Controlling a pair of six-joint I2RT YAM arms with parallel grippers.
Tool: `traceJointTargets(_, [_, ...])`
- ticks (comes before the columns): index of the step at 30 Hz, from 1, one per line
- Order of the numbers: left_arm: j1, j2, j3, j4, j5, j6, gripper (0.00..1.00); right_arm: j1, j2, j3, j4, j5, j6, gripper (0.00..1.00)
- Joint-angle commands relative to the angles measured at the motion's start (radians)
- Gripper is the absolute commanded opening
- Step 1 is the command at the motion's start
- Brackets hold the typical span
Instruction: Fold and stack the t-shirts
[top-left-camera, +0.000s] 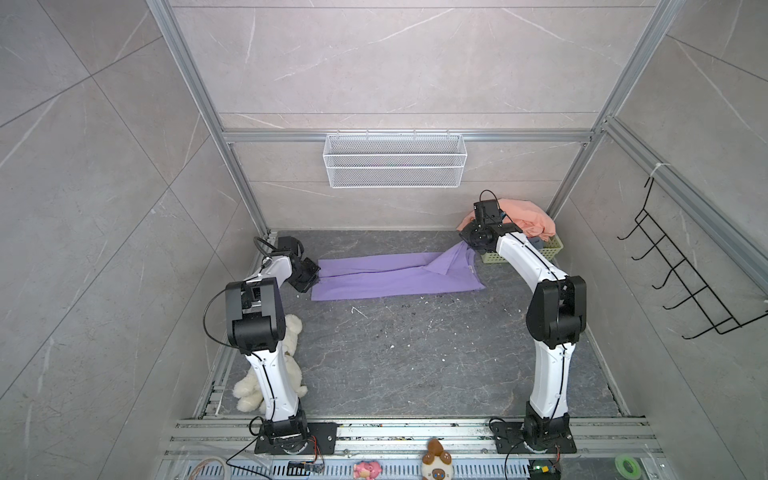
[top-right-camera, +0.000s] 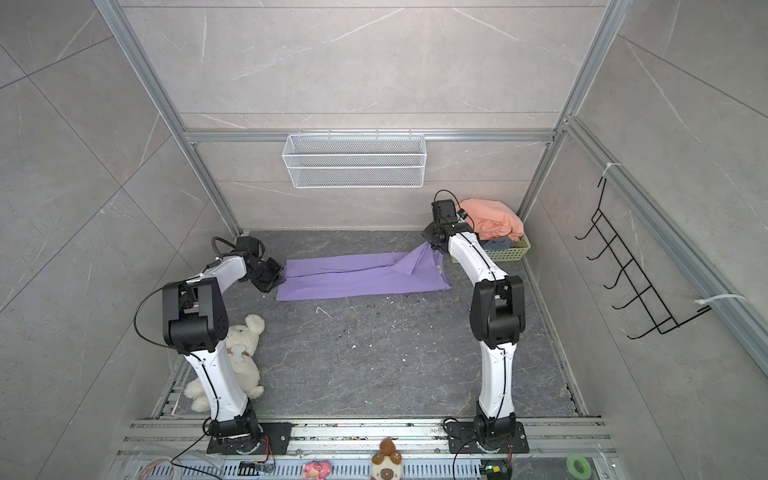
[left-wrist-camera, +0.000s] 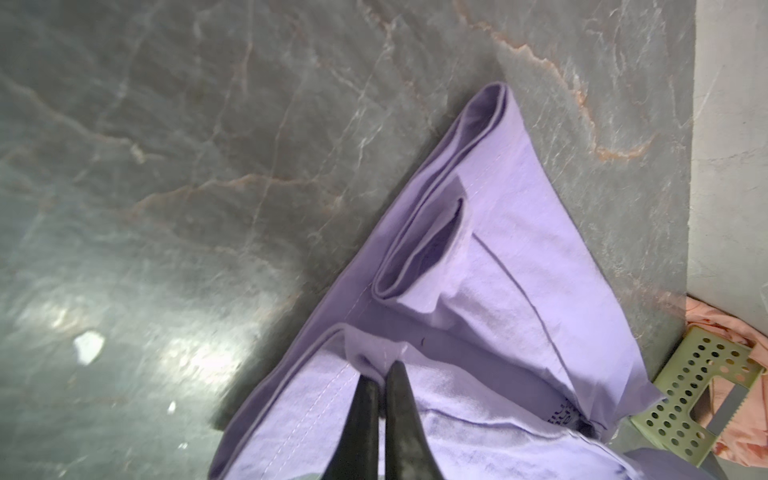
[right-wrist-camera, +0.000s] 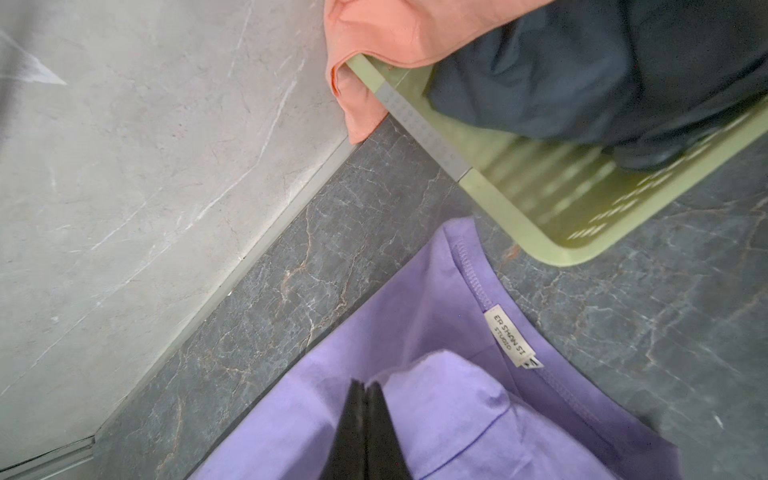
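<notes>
"So, where did you have the shirt at that point?"

"The soft lilac-purple t-shirt (top-left-camera: 386, 274) lay in a long band, folded lengthwise, across the far part of the dark marbled surface (top-left-camera: 415, 353), stretched between my two arms. My left gripper (left-wrist-camera: 380, 370) had its fingers nearly together, with a pucker of hem pinched at the tips. My right gripper (right-wrist-camera: 365, 384) had its fingers pressed together on a bunch of cloth by the collar, close to the white neck label (right-wrist-camera: 509, 334), and that end rose off the surface."

"How did you expect it to handle?"

"Light and limp, I judged. It had no stiffness, so any unsupported stretch would sag and the layers could slide apart. It looked neither fragile nor very slippery. I reckoned the best holds were the two ends, at hem and shoulder, pinching through every layer."

"And the count?"

"Three tees. The purple one was out on the surface. A crumpled salmon-orange t-shirt (top-left-camera: 528, 220) and a slate-grey t-shirt (right-wrist-camera: 582, 83) both sat in the one pale green perforated plastic basket (top-left-camera: 555, 245) in the far right corner. Nothing was stacked yet."
</notes>
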Motion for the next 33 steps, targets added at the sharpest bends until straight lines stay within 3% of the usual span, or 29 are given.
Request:
traceJointTargets(1, [0.01,0.032,0.051,0.005,0.021,-0.02,0.23,-0.006,0.06,0.052,-0.039,-0.018,0.004,0.0])
traceJointTargets(2, [0.009,0.038,0.058,0.003,0.023,-0.021,0.3,-0.006,0.073,0.063,-0.052,-0.021,0.008,0.02])
traceJointTargets(4, [0.01,0.039,0.059,0.007,0.019,-0.029,0.4,-0.005,0.092,0.086,-0.077,-0.021,0.01,0.19])
traceJointTargets(6, [0.011,0.029,0.052,0.01,0.008,-0.035,0.45,-0.008,0.104,0.102,-0.083,-0.022,0.003,0.39])
traceJointTargets(7, [0.01,0.021,0.049,0.011,-0.002,-0.037,0.47,-0.009,0.107,0.11,-0.083,-0.024,-0.001,0.41])
traceJointTargets(15, [0.021,-0.088,-0.014,0.007,-0.094,-0.03,0.58,-0.014,0.053,0.089,-0.101,-0.04,-0.031,0.43])
traceJointTargets(20, [0.022,-0.128,-0.041,-0.004,-0.077,-0.011,0.59,0.007,-0.027,-0.092,-0.023,-0.132,0.044,0.41])
traceJointTargets(25, [0.022,-0.2,-0.095,-0.009,-0.092,-0.001,0.71,0.047,-0.055,-0.209,0.071,-0.2,0.113,0.39])
traceJointTargets(33, [0.022,-0.268,-0.169,0.002,-0.08,0.006,0.72,0.084,0.01,-0.178,0.037,-0.193,0.134,0.38])
